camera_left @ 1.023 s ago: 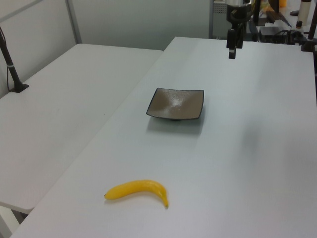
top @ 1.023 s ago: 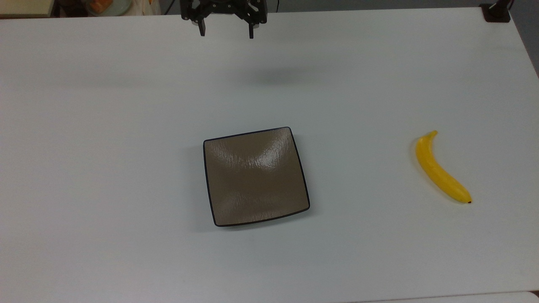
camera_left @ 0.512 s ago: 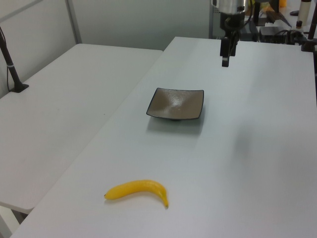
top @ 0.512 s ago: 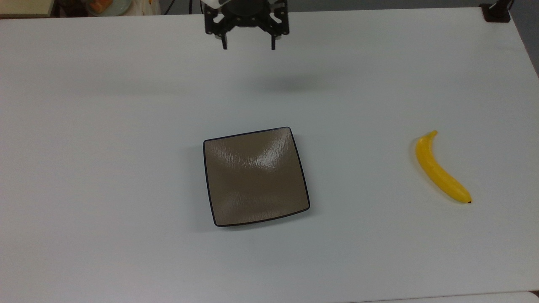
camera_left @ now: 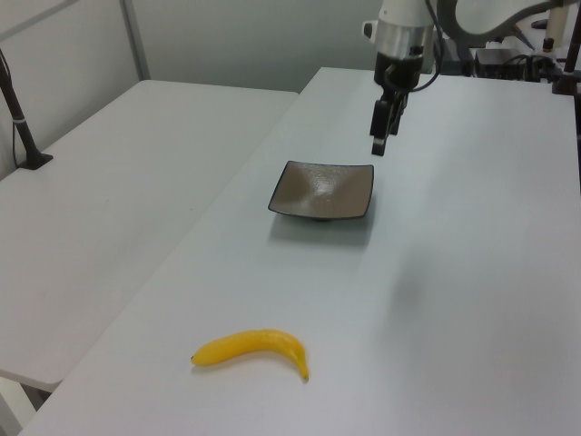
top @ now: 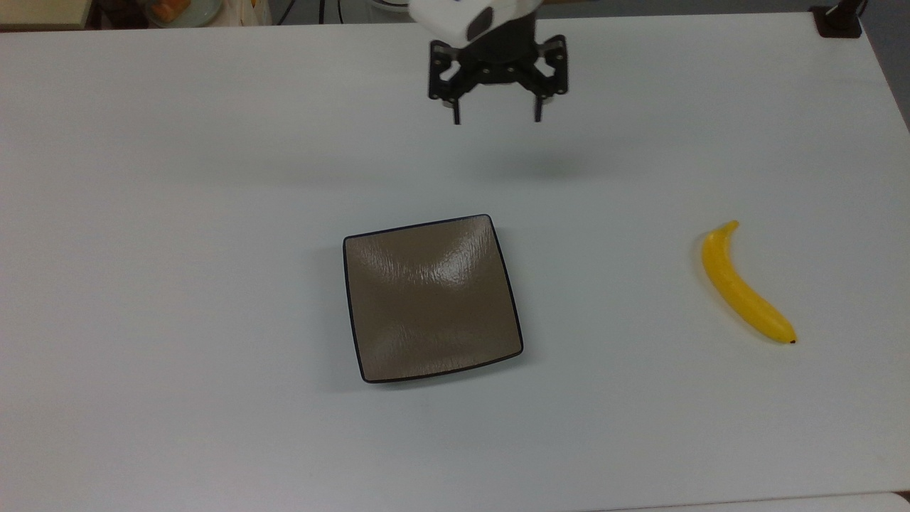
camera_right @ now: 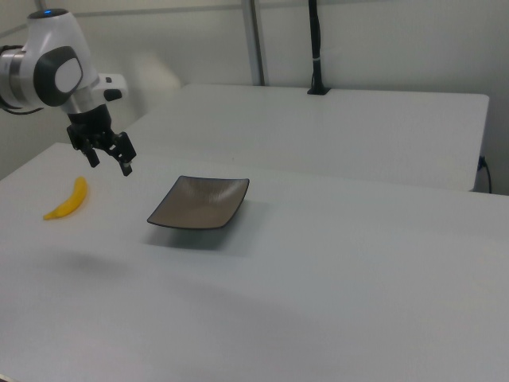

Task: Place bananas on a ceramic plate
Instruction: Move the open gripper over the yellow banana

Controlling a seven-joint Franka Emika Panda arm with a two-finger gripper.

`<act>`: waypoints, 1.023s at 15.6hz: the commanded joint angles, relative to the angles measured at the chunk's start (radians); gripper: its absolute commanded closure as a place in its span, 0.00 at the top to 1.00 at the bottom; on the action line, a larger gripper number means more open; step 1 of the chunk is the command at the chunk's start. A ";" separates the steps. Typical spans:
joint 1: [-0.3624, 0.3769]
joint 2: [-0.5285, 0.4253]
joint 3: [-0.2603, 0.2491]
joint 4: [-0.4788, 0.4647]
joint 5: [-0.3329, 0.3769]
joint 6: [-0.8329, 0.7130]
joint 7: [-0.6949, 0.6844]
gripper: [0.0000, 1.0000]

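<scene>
— What lies nearest in the left view?

— One smooth, bright yellow curved banana (camera_left: 253,349) with a small dark tip, flat on the matte white surface (camera_left: 454,300). It looks plain and glossy, tapering to a point at each end. In the top view the same banana (top: 743,289) sits toward the top view's right, well apart from everything else.

— And past it?

— One square, glossy brown-taupe ceramic plate (camera_left: 323,190) with rounded corners and a thin black rim. Its face is faintly ridged and throws back a pale sheen, and the sides dip gently toward the middle. In the top view the plate (top: 431,298) is near the centre of the surface, with nothing on it. In the right view it (camera_right: 199,203) lies to the right of the banana (camera_right: 68,200).

— Where is the robot?

— Farthest off. One black two-fingered hand (top: 496,116) on a white, rounded arm hangs above the surface beyond the plate's far edge, touching nothing. Its two slim fingers (top: 456,114) point down and stand spread wide, with nothing between them. In the right view the hand (camera_right: 109,161) hovers between banana and plate, higher than both.

— So the count?

— One banana, one plate, one hand.
</scene>
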 commanded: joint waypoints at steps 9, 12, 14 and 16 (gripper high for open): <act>0.174 0.221 0.036 0.111 -0.002 0.320 0.131 1.00; 0.217 0.282 0.036 0.133 -0.013 0.431 0.125 1.00; 0.249 0.345 0.036 0.203 -0.039 0.442 0.123 1.00; 0.281 0.391 0.036 0.260 -0.073 0.443 0.128 1.00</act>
